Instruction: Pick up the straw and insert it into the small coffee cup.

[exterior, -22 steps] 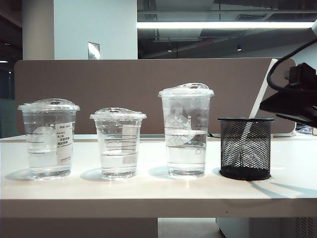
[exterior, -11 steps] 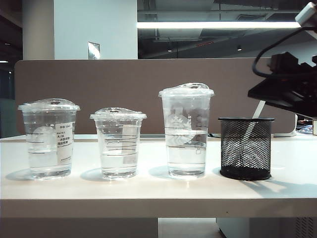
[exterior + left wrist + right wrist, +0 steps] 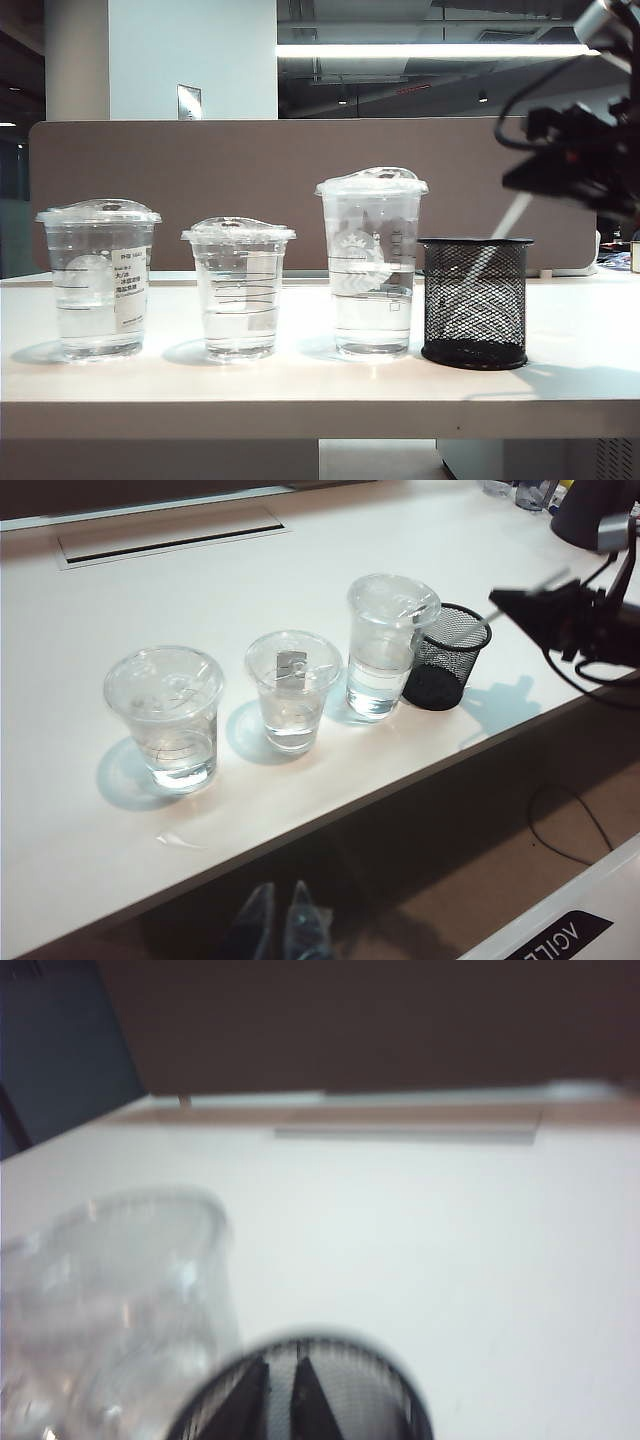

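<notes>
The straw leans in the black mesh holder, its top pinched in the right hand above the holder. It looks like lift-out; next, carry it left past the tall cup to the small coffee cup. The left hand hangs off the table, nearly shut, empty.

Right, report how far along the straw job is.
Done: the right tool looks closed on the straw above the black mesh holder. In hand: drawing it out; its lower end sits inside the holder. Left: carry it to the small coffee cup, which holds no straw, and insert it. The left tool hangs idle beyond the table's front edge.
</notes>
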`<action>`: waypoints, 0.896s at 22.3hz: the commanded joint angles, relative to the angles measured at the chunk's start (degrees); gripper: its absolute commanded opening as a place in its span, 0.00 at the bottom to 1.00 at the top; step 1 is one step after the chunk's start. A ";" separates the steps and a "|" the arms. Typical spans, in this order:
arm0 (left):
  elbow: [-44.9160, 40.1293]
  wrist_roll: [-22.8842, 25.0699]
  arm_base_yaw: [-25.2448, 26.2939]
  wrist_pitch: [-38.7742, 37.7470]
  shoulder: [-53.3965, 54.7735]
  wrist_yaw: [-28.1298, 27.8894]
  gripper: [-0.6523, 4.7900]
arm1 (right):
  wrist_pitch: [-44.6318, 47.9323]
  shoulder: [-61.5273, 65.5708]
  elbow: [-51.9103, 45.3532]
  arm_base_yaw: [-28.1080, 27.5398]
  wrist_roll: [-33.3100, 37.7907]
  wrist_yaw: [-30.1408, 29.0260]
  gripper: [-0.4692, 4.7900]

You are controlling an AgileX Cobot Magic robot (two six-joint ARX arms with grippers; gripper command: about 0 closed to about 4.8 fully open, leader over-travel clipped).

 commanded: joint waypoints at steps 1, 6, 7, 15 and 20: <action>0.13 0.22 -0.04 0.74 0.07 0.09 0.16 | -0.35 -1.84 3.85 0.02 -3.93 0.07 0.18; 0.13 1.33 -0.04 0.79 0.07 0.09 0.16 | -28.81 -11.32 21.49 0.13 -14.78 -1.42 0.18; 0.13 2.01 -0.04 0.76 0.07 0.09 0.16 | -31.65 -11.98 24.61 0.13 -14.86 -3.04 0.18; 0.11 4.33 -0.04 0.74 0.07 0.09 0.16 | -42.99 -6.47 43.08 6.93 -14.78 -9.18 0.18; 0.11 4.33 -0.04 0.66 0.07 -0.52 0.16 | -42.07 2.21 45.35 14.69 -14.78 -8.94 0.18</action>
